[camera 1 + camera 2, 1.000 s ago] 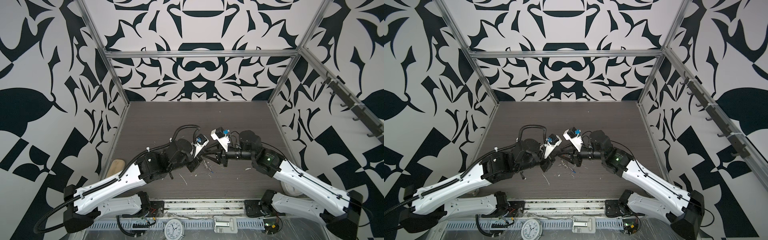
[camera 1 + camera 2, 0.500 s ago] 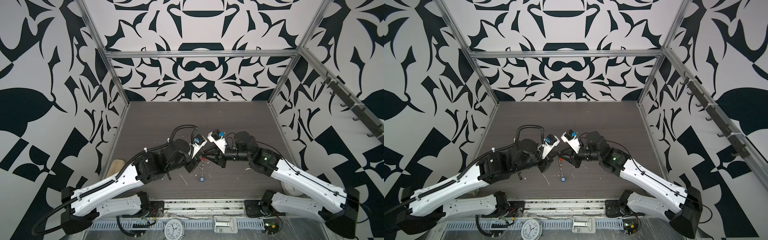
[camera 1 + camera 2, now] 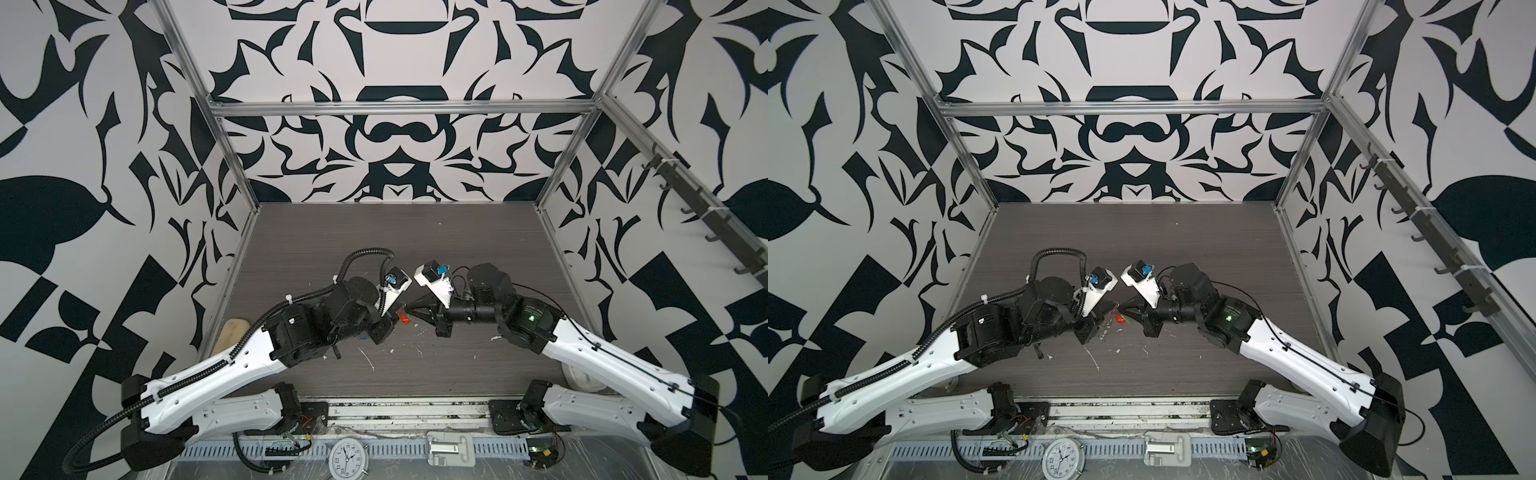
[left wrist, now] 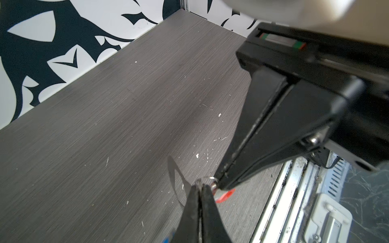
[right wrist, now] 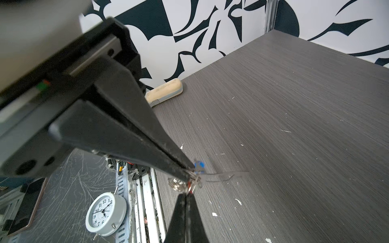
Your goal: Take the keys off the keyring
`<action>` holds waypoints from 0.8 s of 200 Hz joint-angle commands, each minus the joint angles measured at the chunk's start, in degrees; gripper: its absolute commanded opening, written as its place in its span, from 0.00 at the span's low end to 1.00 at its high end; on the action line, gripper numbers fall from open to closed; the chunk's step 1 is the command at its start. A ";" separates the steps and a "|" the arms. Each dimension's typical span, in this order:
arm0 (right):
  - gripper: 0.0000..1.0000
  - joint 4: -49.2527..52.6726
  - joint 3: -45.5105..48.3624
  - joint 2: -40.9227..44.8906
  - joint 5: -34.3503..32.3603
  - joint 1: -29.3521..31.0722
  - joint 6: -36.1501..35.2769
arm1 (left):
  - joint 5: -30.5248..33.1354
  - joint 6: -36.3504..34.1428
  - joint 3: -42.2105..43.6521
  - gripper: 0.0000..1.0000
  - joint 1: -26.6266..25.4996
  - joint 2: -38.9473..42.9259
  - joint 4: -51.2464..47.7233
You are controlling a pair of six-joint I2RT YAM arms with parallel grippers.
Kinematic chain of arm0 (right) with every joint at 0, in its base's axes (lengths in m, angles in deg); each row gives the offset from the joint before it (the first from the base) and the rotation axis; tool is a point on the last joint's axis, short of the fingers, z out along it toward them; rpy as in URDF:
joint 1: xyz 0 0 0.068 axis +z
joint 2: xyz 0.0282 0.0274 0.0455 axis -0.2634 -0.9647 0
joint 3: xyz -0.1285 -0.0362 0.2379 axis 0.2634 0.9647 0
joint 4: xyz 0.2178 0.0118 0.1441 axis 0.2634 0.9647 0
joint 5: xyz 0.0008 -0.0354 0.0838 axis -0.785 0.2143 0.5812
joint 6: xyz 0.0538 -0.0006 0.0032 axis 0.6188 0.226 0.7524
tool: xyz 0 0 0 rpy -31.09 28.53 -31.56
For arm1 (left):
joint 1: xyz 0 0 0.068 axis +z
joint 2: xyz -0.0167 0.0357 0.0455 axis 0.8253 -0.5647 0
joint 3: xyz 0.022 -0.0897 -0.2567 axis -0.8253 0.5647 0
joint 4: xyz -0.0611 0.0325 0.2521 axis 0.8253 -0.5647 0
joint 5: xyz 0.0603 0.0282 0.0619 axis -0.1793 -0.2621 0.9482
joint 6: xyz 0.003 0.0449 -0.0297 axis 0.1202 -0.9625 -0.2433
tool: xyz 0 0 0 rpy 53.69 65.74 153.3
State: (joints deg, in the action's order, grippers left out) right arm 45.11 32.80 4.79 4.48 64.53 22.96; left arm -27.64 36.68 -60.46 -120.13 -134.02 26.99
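The left hand is all but closed, its tips pinching the rim of the keyring – a thin silvery plate seen nearly edge-on, sticking out from the grip above the bench. Tip to tip with it, the right hand is clamped tight on the red-tagged key at its small ring, the tag dangling just under the tips. A blue tag shows right behind the left hand's tips. In both top views the two hands meet over the bench's front middle – the bundle is between them. A beige wooden board lies at the bench's left edge.
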 commanded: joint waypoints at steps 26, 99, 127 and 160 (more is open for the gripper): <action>0.00 -2.11 -2.16 1.63 -1.91 0.32 -0.21 | 1.53 1.35 -0.07 0.27 -0.03 3.14 0.61; 0.00 -0.57 -3.20 2.66 -1.25 0.23 -0.74 | -0.05 2.16 4.38 0.46 0.68 4.26 1.82; 0.00 0.04 -3.86 3.01 -1.55 0.30 -0.62 | -0.52 2.77 6.52 0.50 0.70 4.43 3.82; 0.00 -0.11 -4.18 3.03 -1.06 0.30 -0.23 | 0.20 2.63 6.80 0.47 0.83 3.41 4.49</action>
State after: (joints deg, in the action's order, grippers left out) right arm 46.88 31.62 6.17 2.86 64.55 22.81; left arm -27.44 38.76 -54.05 -119.62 -130.13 29.46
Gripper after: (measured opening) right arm 0.041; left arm 0.486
